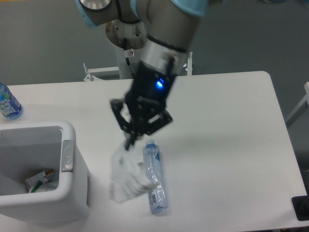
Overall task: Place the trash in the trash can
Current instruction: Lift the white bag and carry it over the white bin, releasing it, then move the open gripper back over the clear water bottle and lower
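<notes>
Camera view from above the table, and I describe it from the near edge outward. At the near left I see the trash can, a white bin with rounded corners and a grey oval tab on its rim. Inside it, low on the floor, lies a small piece of printed litter in white, green and red.

Near the middle, the crushed bottle lies flat on the table, its pale blue cap at the far end. Just left of it, overlapping its side, the crumpled wrapper hangs blurred from the gripper, lifted above the table. My gripper's fingers are pinched together on the wrapper's top edge. A blue light glows on the wrist above.

At the far left edge stands an upright blue-labelled bottle.
</notes>
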Robot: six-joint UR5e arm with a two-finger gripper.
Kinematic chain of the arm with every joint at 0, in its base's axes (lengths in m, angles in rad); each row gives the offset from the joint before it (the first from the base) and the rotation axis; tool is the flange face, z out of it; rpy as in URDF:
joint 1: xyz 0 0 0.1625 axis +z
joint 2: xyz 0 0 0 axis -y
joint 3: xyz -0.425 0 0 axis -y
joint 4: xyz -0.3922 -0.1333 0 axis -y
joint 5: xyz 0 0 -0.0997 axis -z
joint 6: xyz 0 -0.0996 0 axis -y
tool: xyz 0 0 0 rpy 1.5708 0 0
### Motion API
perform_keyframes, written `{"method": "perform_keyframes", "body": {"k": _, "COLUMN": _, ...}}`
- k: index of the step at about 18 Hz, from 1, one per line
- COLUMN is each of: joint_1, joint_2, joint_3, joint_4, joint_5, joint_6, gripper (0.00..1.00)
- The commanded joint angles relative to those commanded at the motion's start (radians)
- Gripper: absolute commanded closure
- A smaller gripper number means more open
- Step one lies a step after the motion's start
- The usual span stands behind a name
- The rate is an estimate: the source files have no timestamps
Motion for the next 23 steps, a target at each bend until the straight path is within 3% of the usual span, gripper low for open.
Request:
{"method": "perform_keyframes", "body": {"k": 6, "joint_1": -0.118, "joint_2": 0.031, "joint_3": -0.072, "joint_4": 0.021, "joint_5": 0.006, "joint_6": 0.001, "gripper": 1.0}}
{"method": "perform_keyframes", "body": {"k": 7, "joint_1": -0.128, "joint_2": 0.028, "joint_3": -0.074, "joint_4": 0.021, "joint_5": 0.006, "joint_6": 0.001, "gripper": 0.85}}
{"method": "perform_keyframes", "body": {"k": 9, "joint_1": -0.14, "joint_2": 0.028, "joint_3": -0.087, "joint_4": 0.021, "joint_5": 0.006, "joint_6": -0.003, "gripper": 0.72}}
{"method": "perform_keyframes", "body": {"k": 11, "joint_1": -0.14, "joint_2": 0.025, "joint_3": -0.084, "joint_4": 0.028, "joint_5": 0.005, "joint_6": 0.006, "gripper": 0.33}}
{"method": "perform_keyframes", "body": {"k": 13, "joint_1": -0.14, "joint_2": 0.026, "joint_3": -0.084, "joint_4": 0.046, "joint_5": 0.005, "joint_6": 0.006, "gripper": 0.2}}
{"method": "perform_keyframes", "body": {"k": 14, "joint_1": -0.14, "joint_2": 0.026, "joint_3": -0.08, "joint_4": 0.046, "joint_5": 0.005, "joint_6": 0.008, "gripper": 0.03}}
{"method": "perform_keyframes", "body": {"k": 18, "joint_1": -0.126, "joint_2": 0.022, "joint_3": -0.068, "joint_4": 0.046, "joint_5": 0.006, "joint_6": -0.002, "gripper": 0.0}}
{"method": "perform_keyframes", "body": {"k": 21, "joint_1": -0.021, "joint_2": -0.001, "joint_3": -0.066, "joint_4": 0.048, "joint_5": 0.008, "joint_6": 0.001, "gripper": 0.0}}
{"method": "perform_keyframes", "body": {"k": 23, "joint_1": 0.041, "joint_2": -0.039, "joint_3": -0.048, "joint_4": 0.087, "joint_5": 0.011, "joint_6": 0.006, "gripper": 0.0}}
